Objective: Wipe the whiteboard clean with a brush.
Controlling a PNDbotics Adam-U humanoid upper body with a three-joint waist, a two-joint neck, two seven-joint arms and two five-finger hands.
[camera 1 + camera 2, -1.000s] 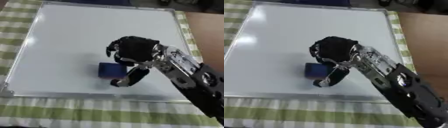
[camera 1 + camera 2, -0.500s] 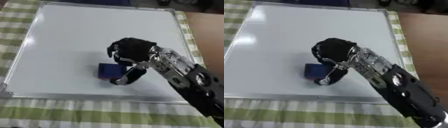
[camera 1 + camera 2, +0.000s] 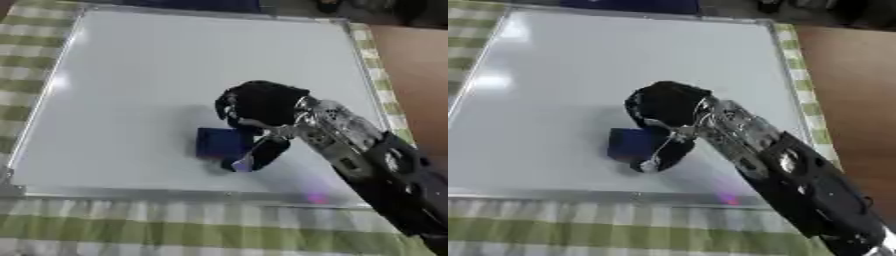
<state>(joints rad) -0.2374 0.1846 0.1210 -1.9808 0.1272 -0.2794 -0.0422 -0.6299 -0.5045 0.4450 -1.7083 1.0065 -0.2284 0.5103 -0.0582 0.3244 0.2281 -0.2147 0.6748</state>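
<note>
Where the right arm reaches in from the lower right corner, the right hand (image 3: 262,102) sits over the whiteboard (image 3: 157,70) with its fingers curled down round a dark blue brush (image 3: 223,142); the thumb (image 3: 262,152) hooks along the brush's near side, so the hand is closing on the block from the right. The brush lies flat on the white surface, somewhat toward the board's near edge and about midway between its left and right edges, with the hand covering its right end. A faint shadow spreads on the board just left of the brush. The whiteboard has a thin metal frame and lies flat on the counter, which is covered by a green and white checked cloth (image 3: 131,232) that shows along the near edge and down the left side. Beyond the cloth's right edge a strip of brown surface (image 3: 850,85) shows. The left hand appears in neither view.
</note>
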